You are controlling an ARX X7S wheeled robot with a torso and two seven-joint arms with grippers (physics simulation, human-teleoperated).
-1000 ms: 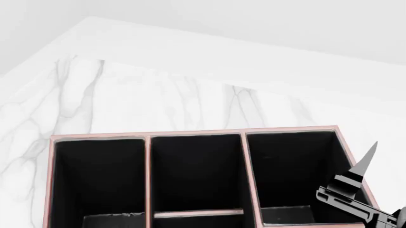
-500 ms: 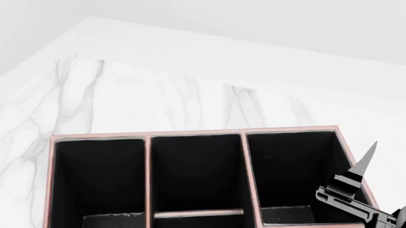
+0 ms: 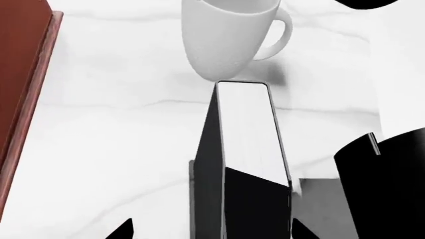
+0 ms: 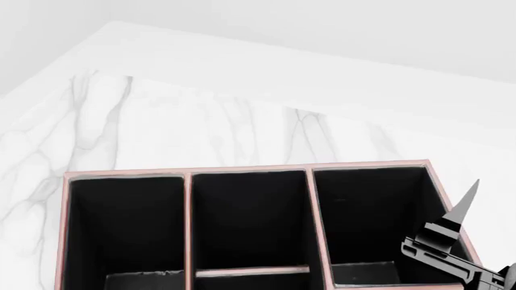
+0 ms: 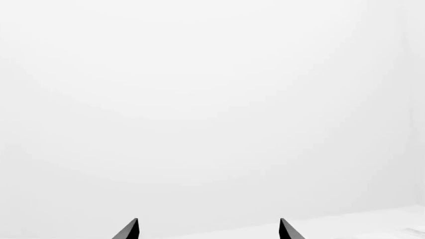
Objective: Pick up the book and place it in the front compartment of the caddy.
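Note:
The black book (image 3: 249,149) with white page edges stands upright on the marble counter, in front of the white mug (image 3: 229,37). My left gripper (image 3: 211,230) is open, with one fingertip on each side of the book; one tip is close to the cover and the other stands well apart. The reddish-brown caddy (image 4: 241,170) fills the bottom of the head view, and its outer wall also shows in the left wrist view (image 3: 20,79). Its front compartment (image 4: 250,217) is the cell in front of the pale cross divider (image 4: 251,272), mostly cut off by the picture's bottom edge. My right gripper (image 5: 207,229) is open and empty, facing a blank white surface.
The right arm (image 4: 448,248) hovers over the caddy's right rim with one finger pointing up. A black rounded body (image 3: 385,184) stands close beside the book. The marble counter (image 4: 202,133) meets a white wall behind the caddy.

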